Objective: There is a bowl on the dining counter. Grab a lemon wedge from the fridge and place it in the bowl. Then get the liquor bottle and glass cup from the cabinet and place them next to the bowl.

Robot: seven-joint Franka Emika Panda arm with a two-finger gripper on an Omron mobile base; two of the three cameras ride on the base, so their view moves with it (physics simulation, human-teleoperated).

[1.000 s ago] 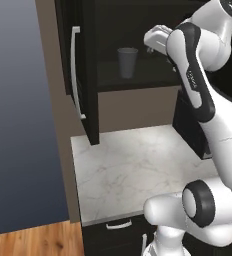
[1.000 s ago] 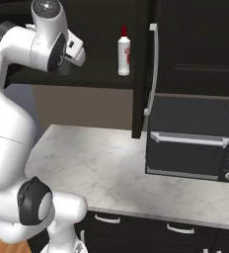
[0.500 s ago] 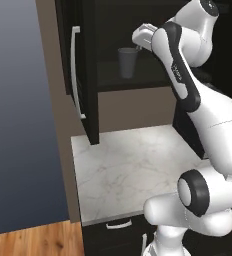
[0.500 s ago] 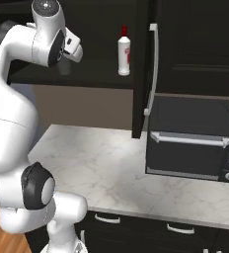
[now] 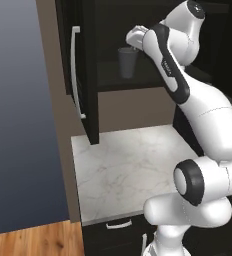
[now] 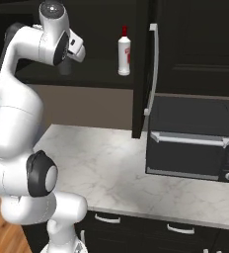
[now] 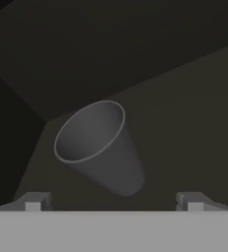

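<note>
The glass cup (image 5: pixel 127 62), a smoky grey tapered tumbler, stands upright on the dark shelf of the open black cabinet (image 5: pixel 88 75). My gripper (image 5: pixel 131 44) hovers just above and beside its rim, open. In the hand view the cup (image 7: pixel 101 147) lies ahead between and beyond my two fingertips (image 7: pixel 35 202), with nothing held. The liquor bottle (image 6: pixel 124 51), white with a red cap, stands on the same shelf further right, near the open door's long silver handle (image 6: pixel 153 69). The bowl, lemon wedge, fridge and dining counter are out of view.
Below the cabinet runs a marble counter (image 5: pixel 128 170) over black drawers. A black toaster oven (image 6: pixel 190 143) sits on the counter at the right. The cabinet's left door (image 5: pixel 75 75) stands open toward me, and a blue-grey wall (image 5: pixel 18 125) bounds the left side.
The arm has swung the hand leftward and inward over the shelf, bringing it from beside the cup to just above its rim. The jaws have stayed wide apart.
</note>
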